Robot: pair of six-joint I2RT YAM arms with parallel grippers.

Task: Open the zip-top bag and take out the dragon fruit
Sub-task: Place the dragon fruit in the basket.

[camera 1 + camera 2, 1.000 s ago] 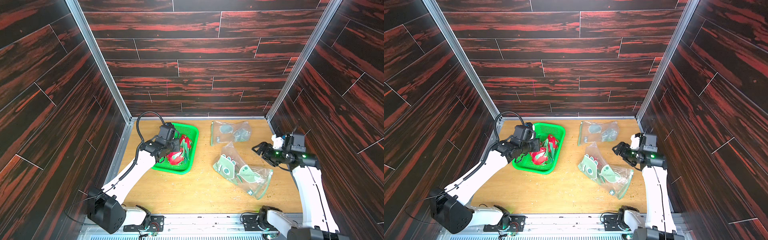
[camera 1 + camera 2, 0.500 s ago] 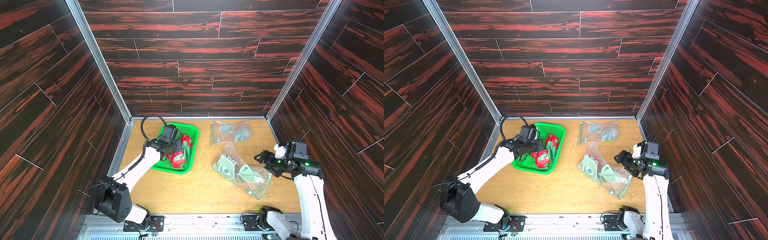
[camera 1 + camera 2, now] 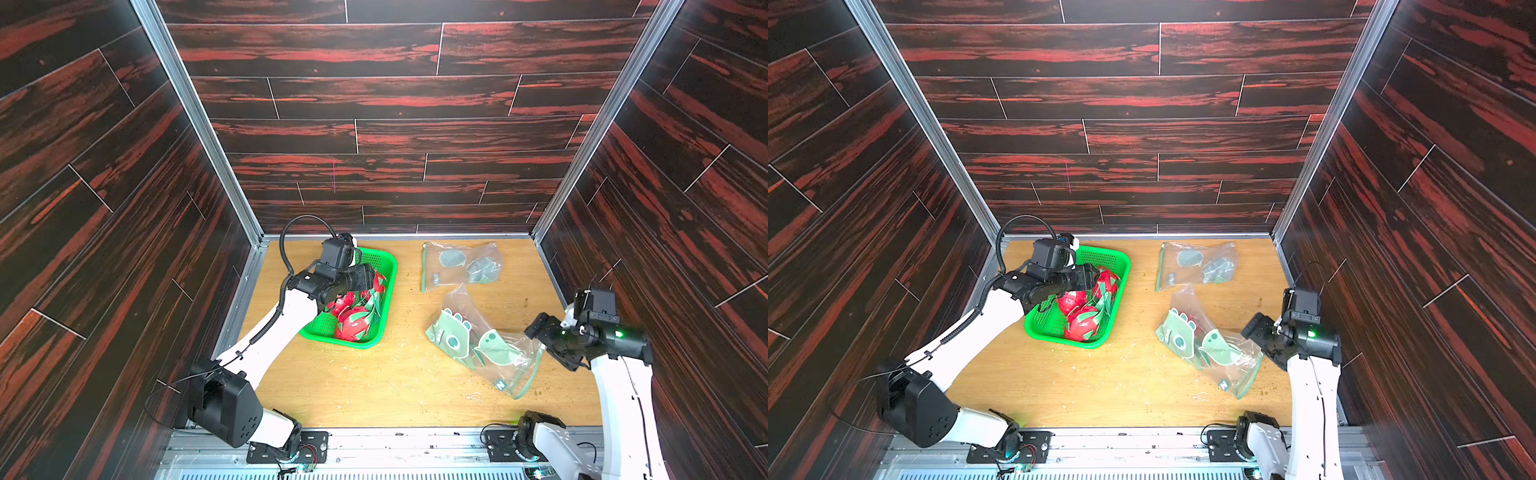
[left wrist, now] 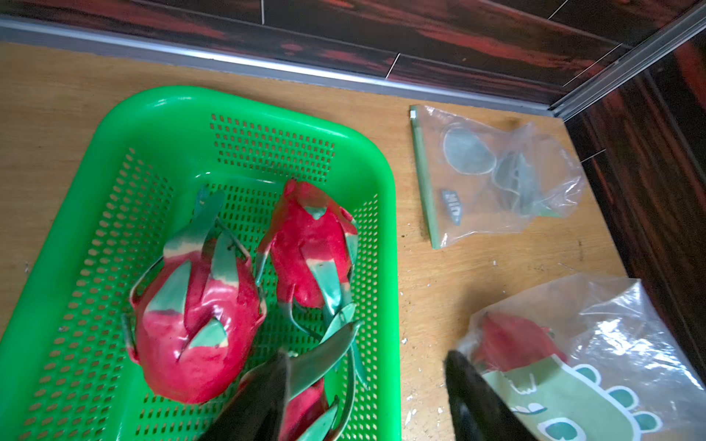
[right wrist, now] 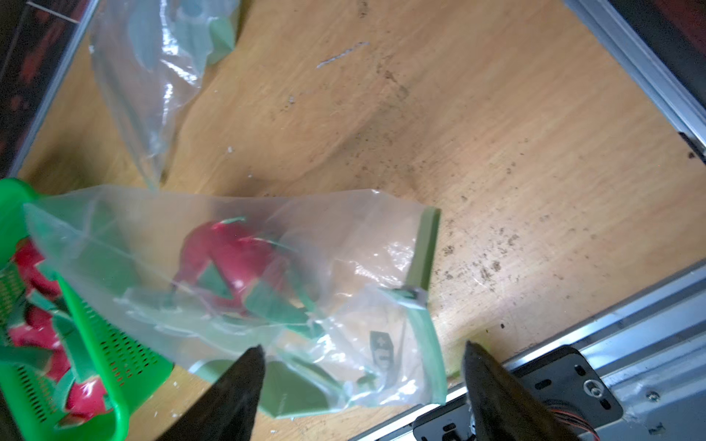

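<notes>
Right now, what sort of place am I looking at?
Likely a robot test booth: printed wood panels wall in a table, two robot arms are mounted on a metal rail, and toy-like dragon fruit lie in a green basket.

Nothing legible: the zip-top bag's (image 5: 95, 236) small grey label (image 5: 380, 349) is blurred.

Dark, red-streaked plank walls (image 3: 374, 104) enclose a light wooden surface (image 3: 374, 386) on three sides. Silvery metal rails (image 3: 200, 124) run up the corners. Crumbs (image 5: 485, 267) speckle the surface.
</notes>
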